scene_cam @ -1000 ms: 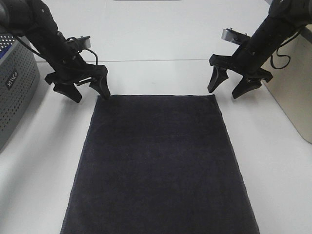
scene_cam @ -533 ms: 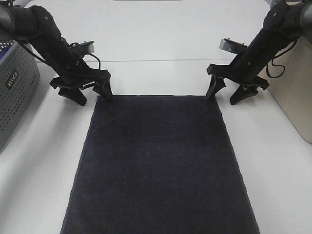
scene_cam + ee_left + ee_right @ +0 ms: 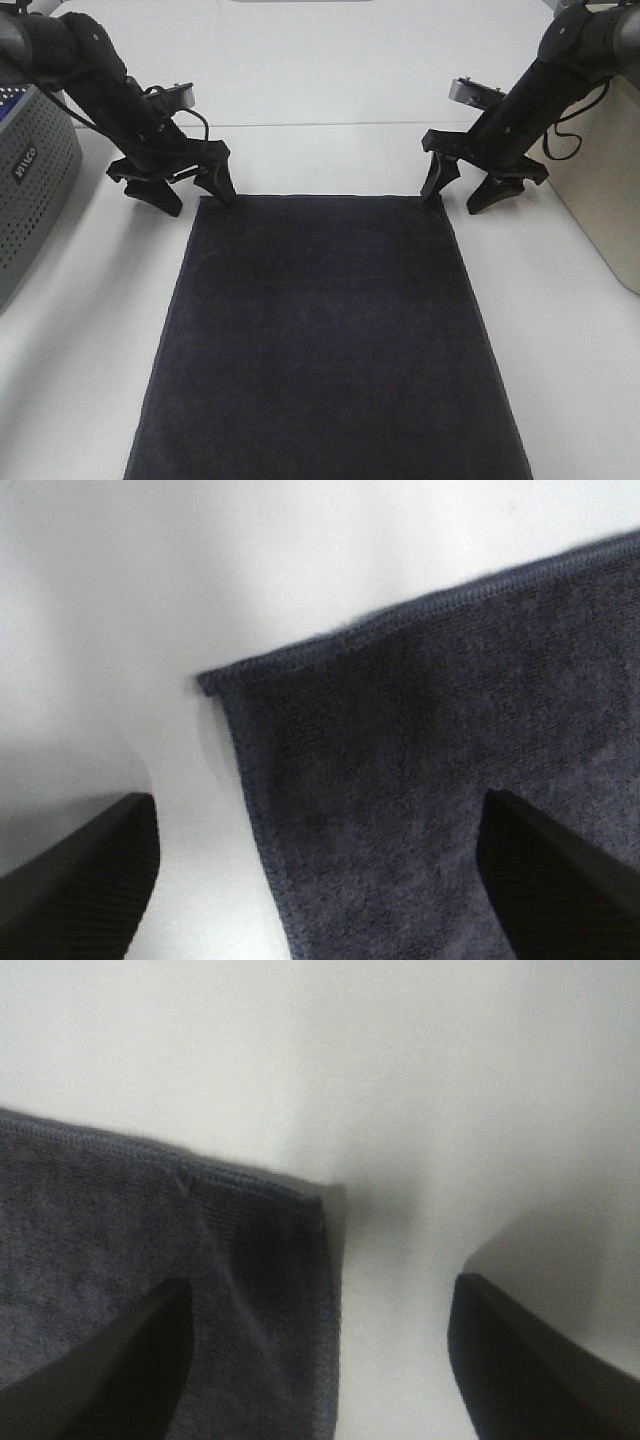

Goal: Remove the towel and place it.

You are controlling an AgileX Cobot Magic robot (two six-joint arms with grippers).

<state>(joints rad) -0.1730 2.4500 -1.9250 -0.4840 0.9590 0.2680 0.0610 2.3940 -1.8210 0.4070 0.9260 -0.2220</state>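
The dark charcoal-navy towel (image 3: 325, 340) lies flat and spread out on the white table, its far edge between my two grippers. My left gripper (image 3: 193, 196) is open and straddles the towel's far left corner (image 3: 215, 680), one finger over the cloth, one on bare table. My right gripper (image 3: 455, 200) is open and straddles the far right corner (image 3: 315, 1195) the same way. Both sit low at the table surface. Neither holds anything.
A grey perforated basket (image 3: 30, 190) stands at the left edge of the table. A beige box (image 3: 610, 180) stands at the right edge. The white table (image 3: 320, 90) stretches beyond the towel's far edge.
Both grippers have come down and moved slightly inward onto the towel's far corners. The towel has not moved.
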